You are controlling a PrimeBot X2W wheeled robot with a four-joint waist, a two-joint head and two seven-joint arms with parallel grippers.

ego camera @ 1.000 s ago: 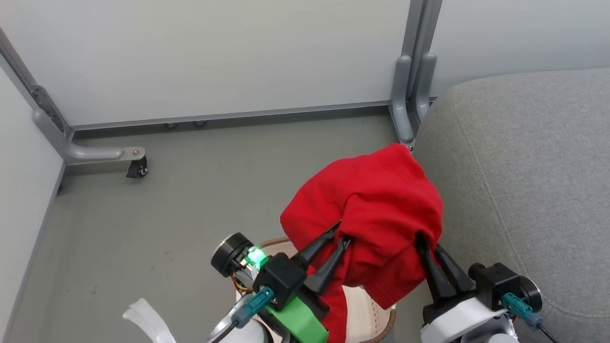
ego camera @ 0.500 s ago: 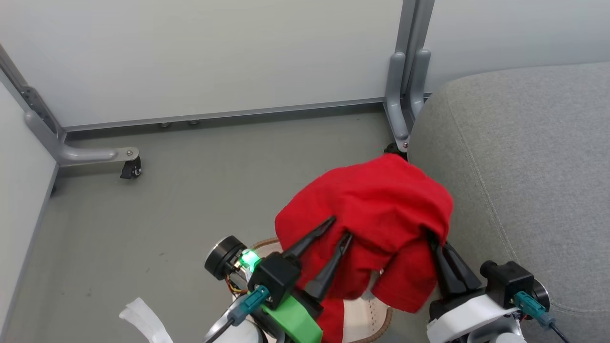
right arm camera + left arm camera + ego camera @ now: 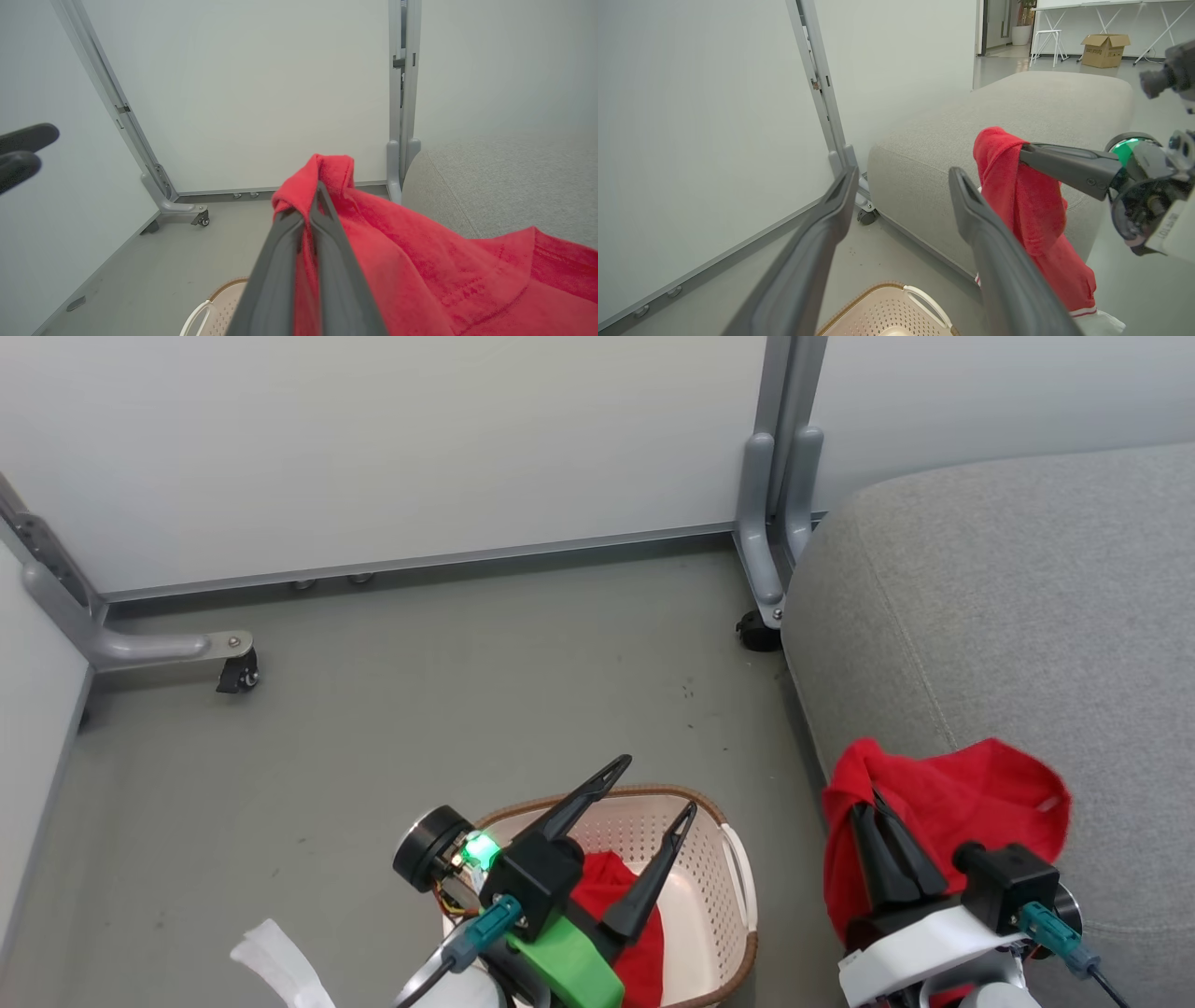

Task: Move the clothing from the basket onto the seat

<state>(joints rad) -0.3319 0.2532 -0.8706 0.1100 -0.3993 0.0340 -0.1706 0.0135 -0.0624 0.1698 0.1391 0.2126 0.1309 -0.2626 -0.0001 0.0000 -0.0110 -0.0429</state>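
- Our left gripper (image 3: 657, 784) is spread wide, 2 dark fingers well apart with nothing between them, hovering just above the basket (image 3: 709, 905).
- Over on the right, our right gripper (image 3: 876, 814) is clamped tight, its 2 fingers pressed together on a fold of 1 red garment (image 3: 971, 793), and the cloth bunches up over the fingertips.
- That piece is at the near left edge of the seat (image 3: 1027, 597). Part of it fans out to the right over the grey cushion, and the rest hangs down along the seat's side towards the floor (image 3: 420, 709).
- From the left wrist view we catch white trim with a thin stripe at the hanging hem, low down beside the seat.
- Whether the upper part truly rests on the cushion or is held just above it, we cannot tell.
- Down in the basket a second red garment (image 3: 611, 896) lies crumpled at the near left, partly hidden behind our left gripper.
- We see the basket on the floor just left of the seat, a narrow strip of floor between them and 1 white side handle facing the cushion.
- On the far side stand white partition panels (image 3: 373, 448) on a grey frame, with 1 black caster (image 3: 758, 637) right beside the seat's far left corner.
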